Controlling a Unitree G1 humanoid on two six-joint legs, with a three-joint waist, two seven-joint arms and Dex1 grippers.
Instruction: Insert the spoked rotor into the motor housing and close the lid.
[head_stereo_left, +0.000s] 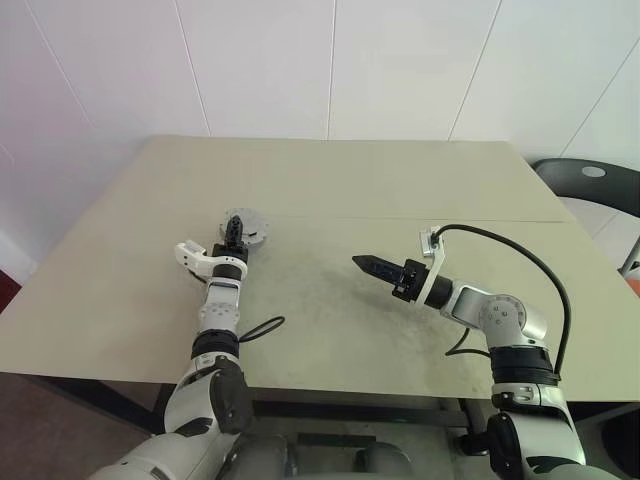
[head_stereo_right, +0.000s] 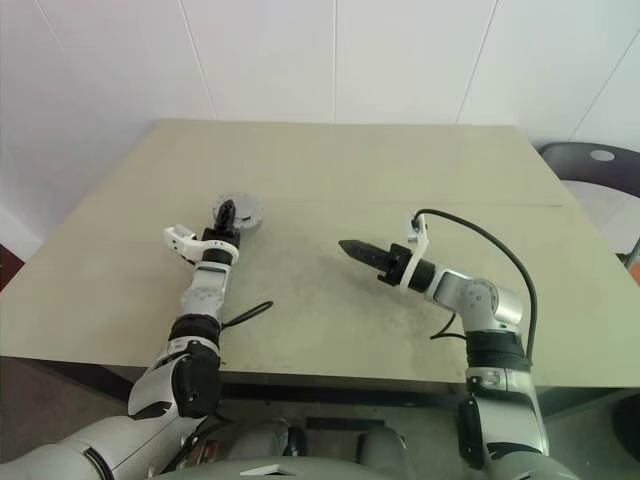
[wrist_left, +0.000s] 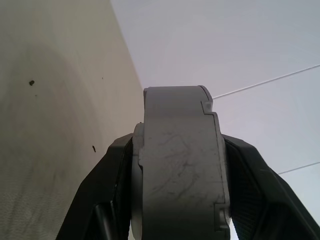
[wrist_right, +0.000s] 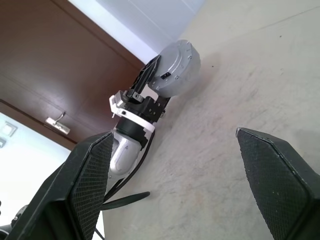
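**Motor housing clamped level in the left gripper; slip and misalignment were the main risks**

Left eye view: the left gripper (head_stereo_left: 232, 228) was clenched on a round grey disc with a toothed-looking rim, which we took to be the motor housing. It sat over the left middle of the table (head_stereo_left: 400, 190). The right gripper (head_stereo_left: 362, 263) hung well apart from it, over the centre of the table and pointing towards the left arm.

Right eye view: same layout. We could not tell whether the housing's lower edge touched the table or hung just above it.

Left wrist view: the housing lay level between the two black fingers (wrist_left: 107, 190), one on each flat face. The faces looked smooth and scuffed. We judged that the disc could rotate or slide in such a grip if it were pushed against anything off-centre.

Right wrist view: the right gripper's own fingers (wrist_right: 90, 180) stood wide apart with nothing between them. Beyond them, the left gripper held the housing level above the table surface.

Risks we noted:
- The housing must stay flat, and a fast wrist roll could shake it loose.
- If the right gripper took over, a closure that missed the rim's centre could knock it onto the table.
- Lowering it tilted could jam the toothed rim.
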